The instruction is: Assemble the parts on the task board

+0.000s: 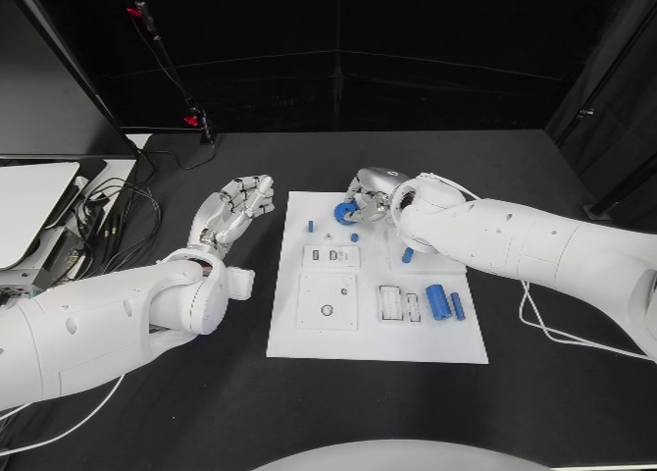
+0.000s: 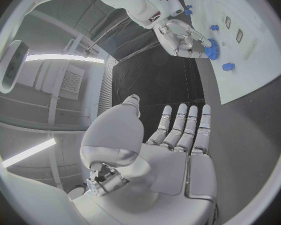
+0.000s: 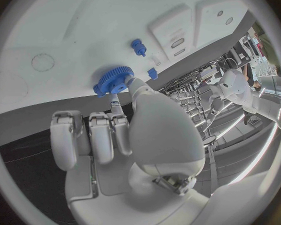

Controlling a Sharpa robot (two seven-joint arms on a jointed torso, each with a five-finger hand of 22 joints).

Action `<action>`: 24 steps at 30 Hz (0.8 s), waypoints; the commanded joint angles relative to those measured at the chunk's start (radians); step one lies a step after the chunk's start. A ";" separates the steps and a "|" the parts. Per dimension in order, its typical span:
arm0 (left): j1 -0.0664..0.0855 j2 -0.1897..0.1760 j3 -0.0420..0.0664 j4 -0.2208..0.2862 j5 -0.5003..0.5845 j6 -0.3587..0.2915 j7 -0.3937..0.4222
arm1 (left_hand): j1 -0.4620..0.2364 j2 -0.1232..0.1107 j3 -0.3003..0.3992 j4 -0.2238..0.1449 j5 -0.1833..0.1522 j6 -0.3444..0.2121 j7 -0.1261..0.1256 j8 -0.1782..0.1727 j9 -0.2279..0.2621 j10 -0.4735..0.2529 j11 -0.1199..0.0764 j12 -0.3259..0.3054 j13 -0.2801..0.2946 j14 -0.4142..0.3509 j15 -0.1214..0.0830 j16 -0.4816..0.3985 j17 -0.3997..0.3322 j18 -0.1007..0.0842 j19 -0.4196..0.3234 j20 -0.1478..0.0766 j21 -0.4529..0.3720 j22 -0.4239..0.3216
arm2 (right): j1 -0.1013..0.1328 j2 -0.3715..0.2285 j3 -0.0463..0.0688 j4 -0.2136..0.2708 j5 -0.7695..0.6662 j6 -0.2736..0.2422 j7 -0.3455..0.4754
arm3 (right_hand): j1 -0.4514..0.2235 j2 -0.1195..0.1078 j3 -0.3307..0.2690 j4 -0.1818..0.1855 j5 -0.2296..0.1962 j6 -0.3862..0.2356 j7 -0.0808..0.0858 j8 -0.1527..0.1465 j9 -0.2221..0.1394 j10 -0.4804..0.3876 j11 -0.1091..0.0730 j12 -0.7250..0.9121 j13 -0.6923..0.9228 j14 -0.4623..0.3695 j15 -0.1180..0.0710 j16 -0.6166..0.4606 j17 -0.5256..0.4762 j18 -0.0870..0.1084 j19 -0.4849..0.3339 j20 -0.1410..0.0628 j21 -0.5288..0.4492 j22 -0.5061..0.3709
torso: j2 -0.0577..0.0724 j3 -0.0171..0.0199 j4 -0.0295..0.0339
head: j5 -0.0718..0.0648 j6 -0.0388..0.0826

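Left hand idle off task board, at its 10 o'clock edge, fingers straight and apart, holding nothing. Right hand at board's 12 o'clock end, pinching blue gear, not yet seated. Blue cylinder lies loose at 4 o'clock. Judged early: most assembly remains.

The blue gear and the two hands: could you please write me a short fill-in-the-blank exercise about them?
1. The blue gear is held by the robot's ____ hand.
2. The left hand holds nothing, and its fingers are ____.
3. The left hand hovers over the black table, beside the ____ board.
4. The large cylinder lying on the board is ____ in colour.

Missing words: right; apart; white; blue
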 commanded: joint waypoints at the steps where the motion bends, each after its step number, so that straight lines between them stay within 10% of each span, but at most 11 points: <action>1: 0.002 0.001 0.001 0.001 -0.006 0.008 0.219 | 0.005 0.005 -0.005 0.001 0.005 -0.002 0.155 0.005 -0.001 0.008 0.002 0.006 -0.001 0.008 0.000 -0.001 -0.001 0.009 0.003 0.001 0.004 0.001 | 0.000 0.001 0.000 -0.006 -0.009 0.027 -0.024 | 0.000 -0.005 -0.002 -0.005 -0.001 0.003 -0.023 -0.016 -0.004 0.104 0.002 0.003 0.263 0.106 0.004 0.002 0.263 -0.007 0.106 0.004 0.003 0.263 | 0.000 0.0001 -0.0007 | 0.000 -0.002; 10: 0.002 0.002 0.001 -0.001 -0.006 0.009 0.217 | 0.005 0.005 -0.005 0.001 0.005 -0.002 0.155 0.005 -0.001 0.008 0.002 0.006 -0.001 0.008 0.000 -0.001 -0.001 0.009 0.003 0.001 0.004 0.001 | -0.002 -0.001 0.000 -0.001 -0.009 0.064 -0.026 | -0.042 -0.034 -0.039 -0.001 -0.043 -0.105 -0.042 -0.085 -0.005 0.104 -0.023 0.003 0.263 0.106 -0.015 0.002 0.263 -0.007 0.106 -0.011 0.003 0.263 | 0.000 -0.0001 -0.0004 | 0.000 -0.003; 24: 0.002 0.002 0.001 -0.002 -0.006 0.010 0.213 | 0.007 0.007 -0.006 0.001 0.006 -0.001 0.155 0.006 -0.002 0.008 0.002 0.007 -0.001 0.008 0.000 -0.001 -0.001 0.009 0.003 0.001 0.004 0.001 | -0.004 -0.009 0.000 0.009 -0.009 0.034 -0.009 | -0.043 -0.028 -0.047 0.002 -0.061 -0.118 -0.051 -0.083 0.001 0.104 -0.035 0.003 0.263 0.106 -0.026 0.002 0.263 -0.007 0.106 -0.023 0.003 0.263 | 0.000 0.0000 -0.0006 | -0.001 -0.002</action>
